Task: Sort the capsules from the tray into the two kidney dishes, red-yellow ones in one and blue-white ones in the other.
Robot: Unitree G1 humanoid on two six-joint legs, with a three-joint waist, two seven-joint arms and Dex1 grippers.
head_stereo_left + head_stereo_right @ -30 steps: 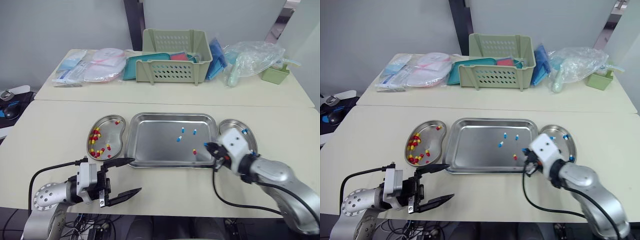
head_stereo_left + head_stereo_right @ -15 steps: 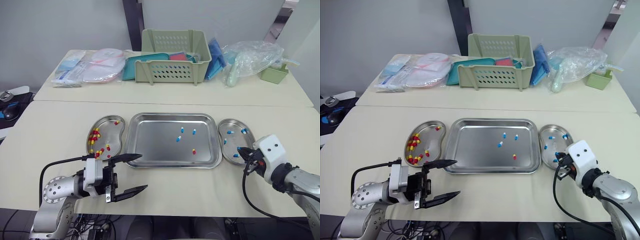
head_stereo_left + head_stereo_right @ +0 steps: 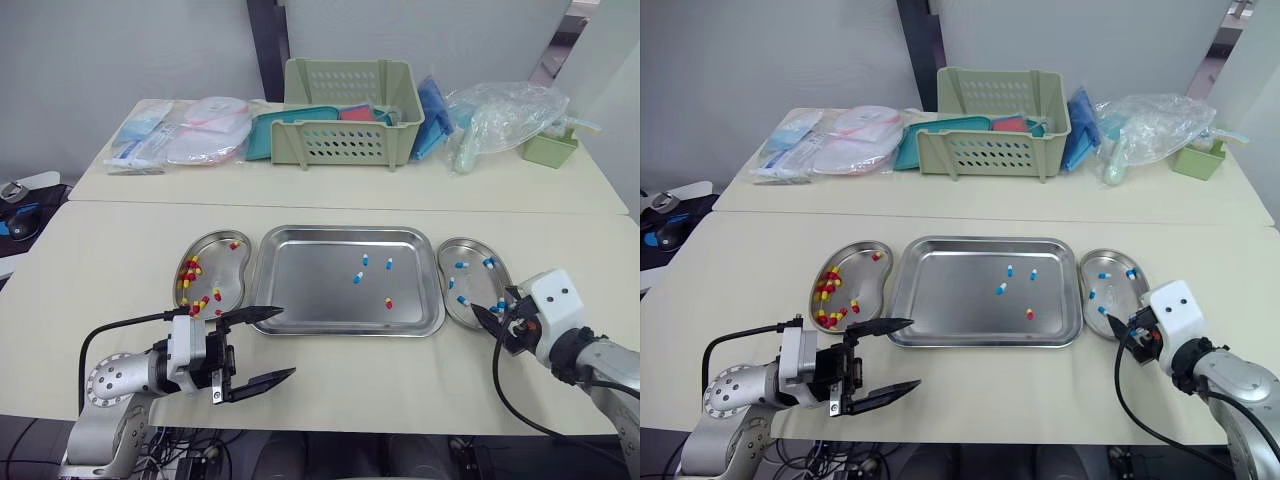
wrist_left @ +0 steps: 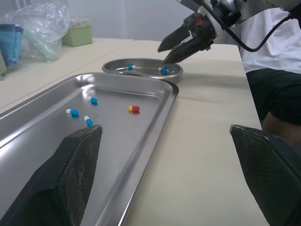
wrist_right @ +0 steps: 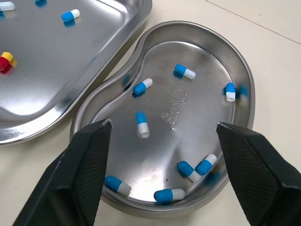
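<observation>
Eight blue-white capsules [image 5: 142, 86] now lie loose in the right stainless-steel kidney dish [image 3: 475, 285], which is just beside the right edge of the rectangular steel tray [image 3: 310, 290]. The right gripper [image 3: 495, 325] hangs over the dish's near edge, fingers spread wide, nothing between them. I read that as a drop just completed. A second ago it was down at the tray's near right corner. Half a second ago it was over the dish and its fingers looked closed. Three blue-white ones and one red-yellow capsule [image 3: 389, 302] remain in the tray's right half, so probably four picks to go. The left stainless-steel kidney dish [image 3: 222, 265] holds the red-yellow lot. The left gripper [image 3: 285, 343] is wide open and empty over the cream table [image 3: 120, 270] near the tray's near left corner, unchanged from half a second ago.
</observation>
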